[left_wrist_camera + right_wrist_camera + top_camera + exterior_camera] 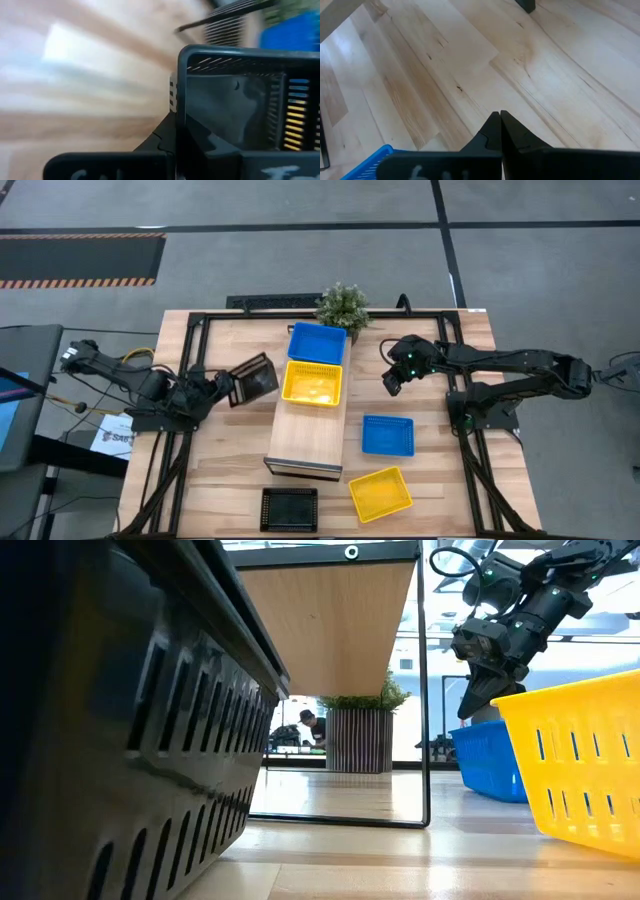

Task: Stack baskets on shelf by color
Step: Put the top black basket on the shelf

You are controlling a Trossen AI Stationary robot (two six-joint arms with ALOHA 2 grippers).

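Carrying a black mesh-sided plastic basket (pixel 254 379) in the air just off the left edge of the long light-wood shelf (pixel 309 438), the left claw (pixel 222 388) is clamped on the basket's rim — the wrist view shows the tray's wall right against the dark fingers (pixel 165 145). The basket hangs tilted, its open face turned up and toward the shelf, its long axis running slantwise between the shelf's length and its width.

To do this step well, I judge the tray should be levelled and turned until its long side matches the trays already placed, then lowered onto the bare near part of the plank, clear of the yellow mesh basket (pixel 312 383) that sits on the shelf just in front of a blue mesh basket (pixel 318 343). Release only once the base is flat; a tilted drop could skid it off the edge.

Farther out on the wooden surface (pixel 190 490) lie a second blue basket (pixel 388 435) and a second yellow basket (pixel 380 493) to the right of the shelf, and another black basket (pixel 289 509) near the front edge. The right claw (pixel 392 383) waits above the surface right of the shelf, its fingers pressed together and empty. A small potted plant (pixel 343 307) stands at the far edge.
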